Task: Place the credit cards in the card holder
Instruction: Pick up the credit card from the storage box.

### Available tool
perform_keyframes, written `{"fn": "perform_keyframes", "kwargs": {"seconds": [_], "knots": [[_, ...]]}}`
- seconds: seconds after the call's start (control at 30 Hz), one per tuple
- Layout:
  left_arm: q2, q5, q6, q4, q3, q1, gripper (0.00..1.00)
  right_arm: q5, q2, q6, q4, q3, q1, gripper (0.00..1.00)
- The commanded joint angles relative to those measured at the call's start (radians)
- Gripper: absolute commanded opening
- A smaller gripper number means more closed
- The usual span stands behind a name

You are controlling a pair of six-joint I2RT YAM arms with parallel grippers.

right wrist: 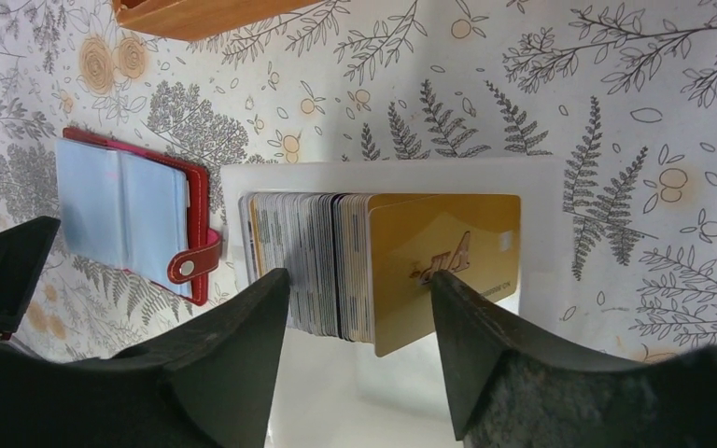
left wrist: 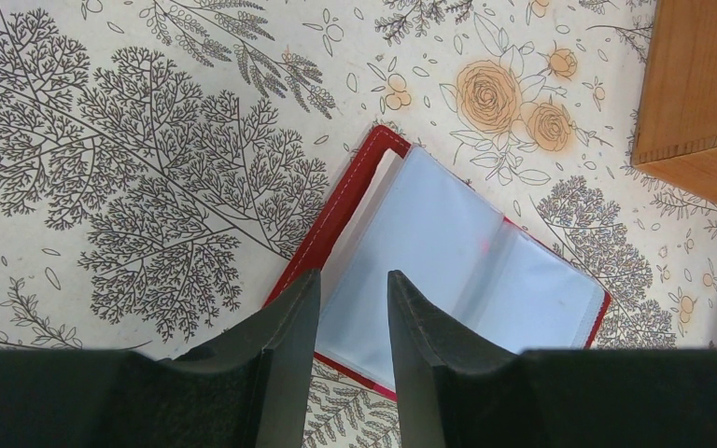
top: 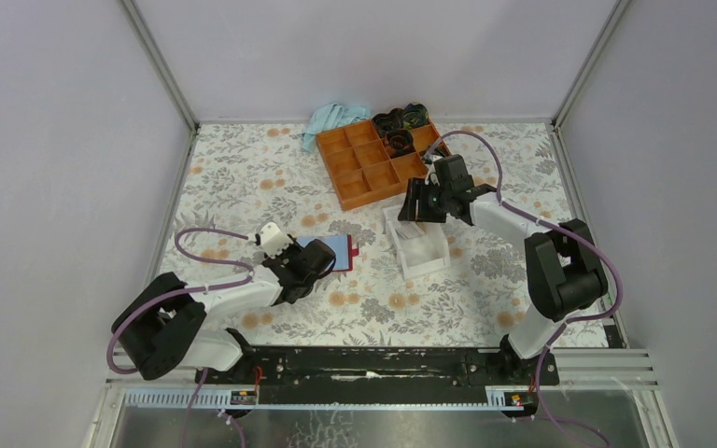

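Two states apply: your left claw (left wrist: 353, 277) stands part-open over the open card holder (left wrist: 448, 252); your right claw (right wrist: 357, 275) stands wide open astride the credit cards (right wrist: 429, 243) in the box (right wrist: 537, 243).

Orange compartment tray (top: 359, 170), blue cloth (top: 334, 119) behind it, clear white box (top: 425, 259) nearby on floral table (top: 243, 177).

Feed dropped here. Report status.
Left gripper open over open card holder. Right gripper open, straddling credit cards upright in white box. No card lifted yet. Nothing blocking.
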Motion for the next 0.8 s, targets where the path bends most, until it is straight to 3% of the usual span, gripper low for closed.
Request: {"fn": "perform_keyframes", "kwargs": {"seconds": [0.0, 0.5, 0.77], "knots": [[0.002, -0.045, 0.008, -0.019, 0.029, -0.006, 0.4, -0.03, 0.012, 0.016, -0.003, 0.011, 0.004, 0.6], [0.005, -0.044, 0.008, -0.021, 0.03, -0.007, 0.4, -0.013, -0.019, 0.012, -0.032, 0.026, 0.004, 0.33], [0.009, -0.043, 0.008, -0.021, 0.033, -0.007, 0.4, -0.011, -0.021, 0.006, -0.036, 0.028, 0.006, 0.26]]}}
